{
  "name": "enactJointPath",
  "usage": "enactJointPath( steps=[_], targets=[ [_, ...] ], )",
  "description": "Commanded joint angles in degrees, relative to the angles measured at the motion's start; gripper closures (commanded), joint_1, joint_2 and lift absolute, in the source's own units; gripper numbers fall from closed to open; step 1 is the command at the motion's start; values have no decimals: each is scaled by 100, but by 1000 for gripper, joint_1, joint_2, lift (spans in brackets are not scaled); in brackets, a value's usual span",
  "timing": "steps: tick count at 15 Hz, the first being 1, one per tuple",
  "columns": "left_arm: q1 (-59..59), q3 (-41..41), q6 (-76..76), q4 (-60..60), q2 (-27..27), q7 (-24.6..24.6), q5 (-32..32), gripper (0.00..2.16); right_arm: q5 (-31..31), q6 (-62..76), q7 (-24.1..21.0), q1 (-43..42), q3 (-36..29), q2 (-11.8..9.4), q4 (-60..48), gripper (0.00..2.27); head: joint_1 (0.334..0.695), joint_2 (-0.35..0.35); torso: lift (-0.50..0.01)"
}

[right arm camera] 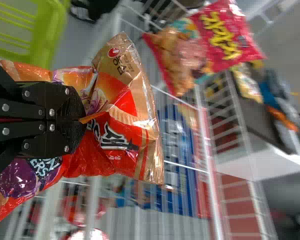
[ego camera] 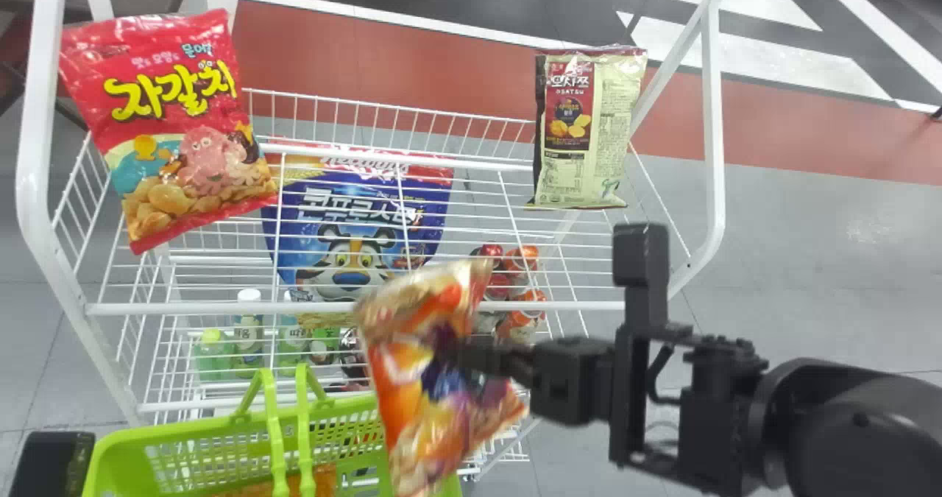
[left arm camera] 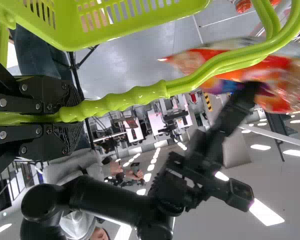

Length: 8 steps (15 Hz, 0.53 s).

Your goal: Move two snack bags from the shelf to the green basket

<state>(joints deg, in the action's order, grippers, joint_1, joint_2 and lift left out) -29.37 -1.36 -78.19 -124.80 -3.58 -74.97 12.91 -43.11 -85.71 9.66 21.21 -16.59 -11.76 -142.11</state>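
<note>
Head view: I have the shiny orange-and-red snack bag with gold ends (ego camera: 412, 394) in my right gripper (ego camera: 460, 353), between the white wire shelf (ego camera: 353, 308) and the bright green plastic basket (ego camera: 184, 432). The bag's lower end overlaps the basket's right end from where I look, though I can't tell whether it hangs right above it. My right wrist camera has the fingers closed on the bag's crumpled wrapper, with a gold end sticking out past them. Something orange (ego camera: 294, 482) shows inside the basket, too little of it for me to name. On the left wrist view, my left gripper (left arm camera: 80, 117) is clamped around the basket's ribbed green handles (left arm camera: 125, 100). On the shelf, at its left end, I see a red snack bag with a pink octopus (ego camera: 169, 129), tilted, and at its right end an upright cream-and-dark snack bag (ego camera: 589, 129). Through the wires between and below them I make out a big blue bag with a tiger face (ego camera: 357, 224), small bottles with green lower parts (ego camera: 249, 335), and a cluster of red and orange containers (ego camera: 521, 258) near the orange bag.
</note>
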Motion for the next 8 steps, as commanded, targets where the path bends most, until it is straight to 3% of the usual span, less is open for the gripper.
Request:
enactJointPath(
  steps=[1, 8],
  targets=[
    [-7, -5, 0, -9, -3, -9, 1, 2111, -286, -437, 1, 94, 68, 34, -36, 2186, 695, -350, -18],
    [2, -14, 18, -9, 6, -26, 10, 2111, -119, -437, -8, 323, 1167, 16, 878, 2186, 695, -321, -18]
  ],
)
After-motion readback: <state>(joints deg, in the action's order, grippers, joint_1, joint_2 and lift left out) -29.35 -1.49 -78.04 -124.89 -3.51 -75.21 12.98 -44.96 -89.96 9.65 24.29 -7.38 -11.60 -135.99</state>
